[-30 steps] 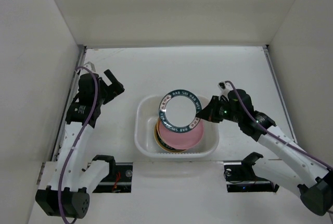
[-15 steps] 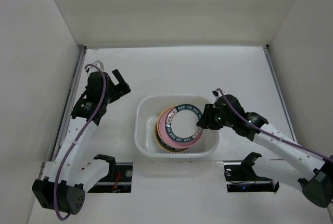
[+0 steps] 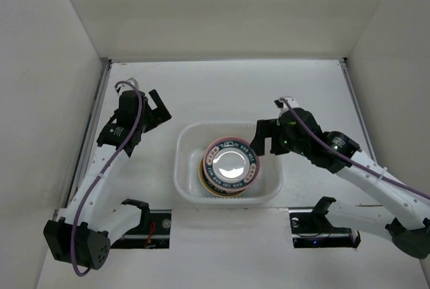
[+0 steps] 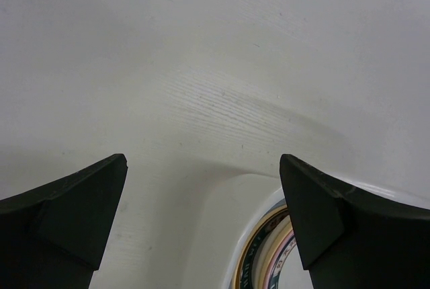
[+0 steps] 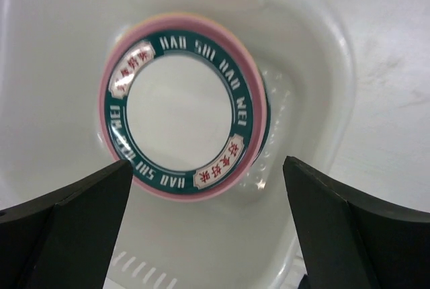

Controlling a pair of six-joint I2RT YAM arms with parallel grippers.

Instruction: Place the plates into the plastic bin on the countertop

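- The green-rimmed plate (image 5: 181, 111), a second ago tilting in the right gripper (image 3: 263, 140), is now lying flat on a pink plate (image 5: 181, 193) inside the plastic bin (image 3: 179, 168).
- The bin is showing translucent white walls and rounded corners.
- The right gripper is hanging at the bin's right rim, jaws wide apart and empty.
- The left gripper (image 3: 160, 109) is hovering off the bin's far-left corner, jaws spread and empty.

- Bin (image 3: 185, 164): centre, by the near edge. Plates (image 3: 230, 167) stacked inside, with a margin left along its walls.
- Right gripper (image 3: 262, 140): over the bin's right rim, jaws spread.
- Left gripper (image 3: 160, 106): left of the bin, apart.
- Countertop (image 3: 228, 91): free behind and beside the bin, out to the walls (image 3: 40, 67).
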